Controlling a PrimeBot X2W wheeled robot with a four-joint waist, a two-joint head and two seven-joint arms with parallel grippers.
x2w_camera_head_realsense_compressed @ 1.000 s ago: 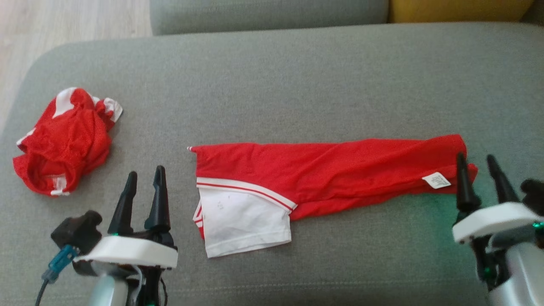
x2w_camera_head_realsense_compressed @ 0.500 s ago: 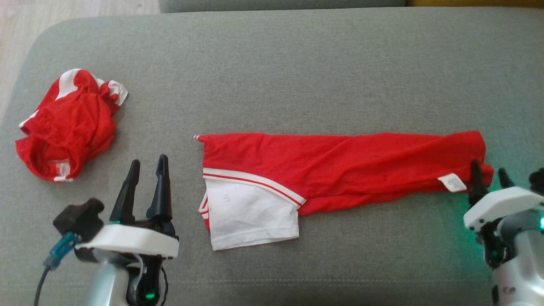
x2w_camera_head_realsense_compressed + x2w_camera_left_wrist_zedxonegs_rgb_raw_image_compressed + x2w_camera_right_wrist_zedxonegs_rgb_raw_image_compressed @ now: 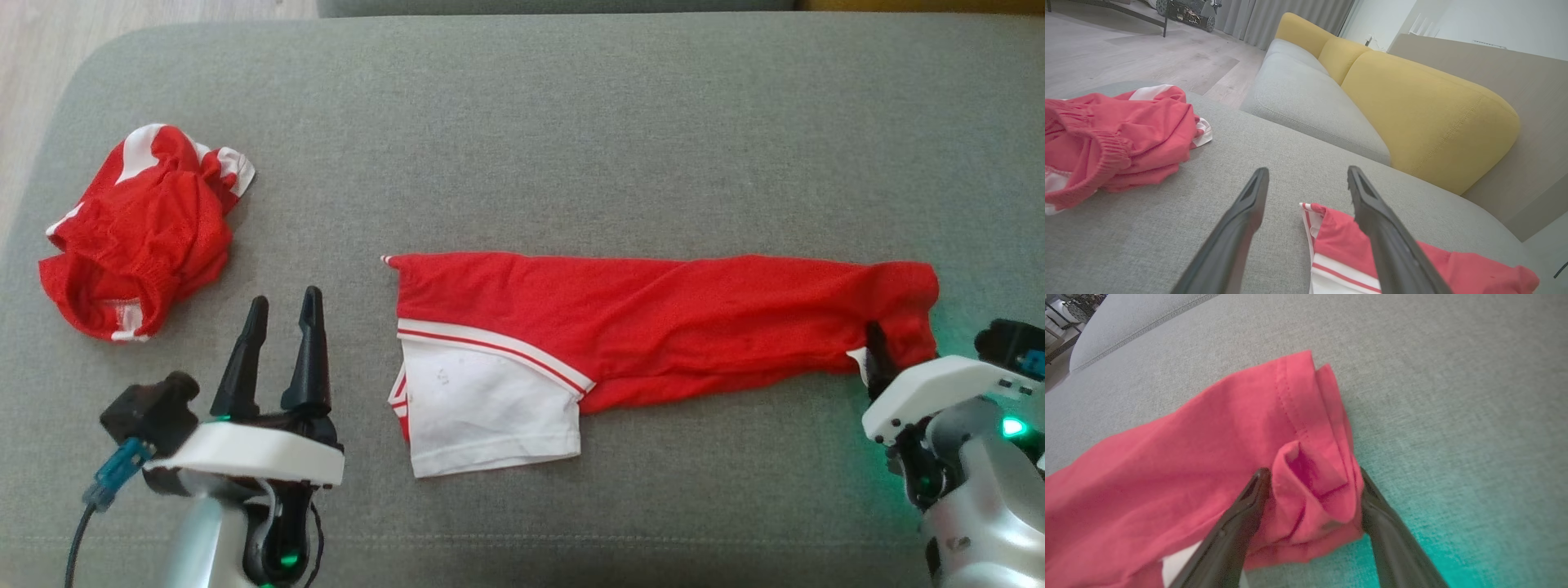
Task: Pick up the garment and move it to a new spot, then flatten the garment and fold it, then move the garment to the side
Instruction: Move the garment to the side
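Observation:
The garment (image 3: 653, 327) is a red shirt with a white sleeve, folded into a long band lying left to right across the grey cushion (image 3: 571, 122). My right gripper (image 3: 898, 339) is at the band's right end. In the right wrist view it (image 3: 1311, 471) stands open, its two fingers straddling a bunched fold of the red hem (image 3: 1314, 486). My left gripper (image 3: 286, 296) hovers open and holds nothing, left of the garment's sleeve end. In the left wrist view the striped corner of the garment (image 3: 1339, 241) lies just behind the right finger of the left gripper (image 3: 1307, 169).
A second crumpled red-and-white garment (image 3: 135, 245) lies at the cushion's left end, also visible in the left wrist view (image 3: 1106, 139). The cushion's rounded left edge drops to a wooden floor (image 3: 33, 82). Yellow backrests (image 3: 1425, 110) rise beyond the cushion.
The head camera has tilted slightly. My right gripper has come down onto the garment's right end, so the hem now bunches between its fingers and the white label is mostly covered. The left gripper is unchanged.

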